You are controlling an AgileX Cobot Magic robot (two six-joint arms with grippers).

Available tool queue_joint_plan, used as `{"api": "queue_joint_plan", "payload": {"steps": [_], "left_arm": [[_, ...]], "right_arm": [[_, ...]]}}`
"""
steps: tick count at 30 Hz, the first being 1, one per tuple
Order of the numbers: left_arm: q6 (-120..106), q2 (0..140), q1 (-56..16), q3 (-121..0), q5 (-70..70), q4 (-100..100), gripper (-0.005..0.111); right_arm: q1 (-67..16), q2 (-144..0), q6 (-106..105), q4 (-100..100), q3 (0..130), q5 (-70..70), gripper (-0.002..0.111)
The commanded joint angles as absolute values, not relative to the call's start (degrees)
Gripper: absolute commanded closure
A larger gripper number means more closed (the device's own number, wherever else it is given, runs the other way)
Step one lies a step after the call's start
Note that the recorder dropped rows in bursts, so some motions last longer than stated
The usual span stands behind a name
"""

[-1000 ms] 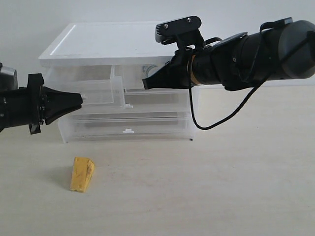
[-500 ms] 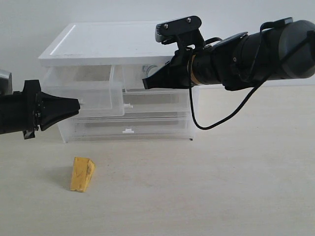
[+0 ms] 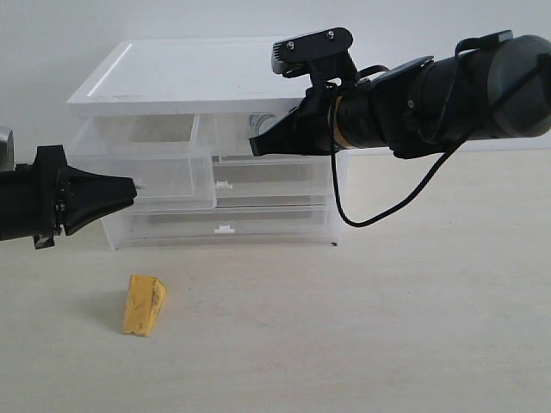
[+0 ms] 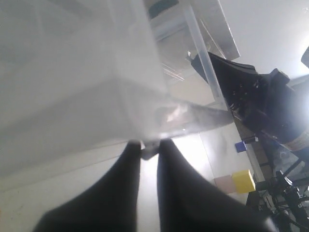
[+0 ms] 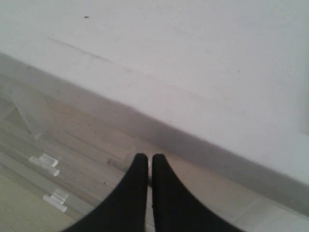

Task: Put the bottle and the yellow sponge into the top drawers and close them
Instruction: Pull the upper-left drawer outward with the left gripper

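Clear left drawer (image 3: 164, 181) proud of cabinet (image 3: 215, 77)

Pale wooden table (image 3: 387, 327) with clear drawer cabinet (image 3: 215, 73) and yellow sponge (image 3: 144, 305)

We can read no text, label, brand, number or sign in any of the views. In the left wrist view a dark teal patch (image 4: 161, 7) is too blurred for us to make out any lettering on it.
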State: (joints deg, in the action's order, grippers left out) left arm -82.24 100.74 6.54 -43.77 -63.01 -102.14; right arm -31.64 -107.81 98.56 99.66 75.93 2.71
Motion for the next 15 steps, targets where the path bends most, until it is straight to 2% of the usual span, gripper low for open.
{"api": "queue_joint_plan", "payload": {"steps": [1,15], "left_arm": [[-83.5,98.8,5.5,-42.3,-70.0,-99.9,0.103],[-89.0,98.5,5.5,-41.9,-70.0,-99.9,0.103]], "right_arm": [[-31.4,-108.8,98.6,99.9,77.3,2.6,0.108],[-31.4,-108.8,98.4,99.9,77.3,2.6,0.108]]}}
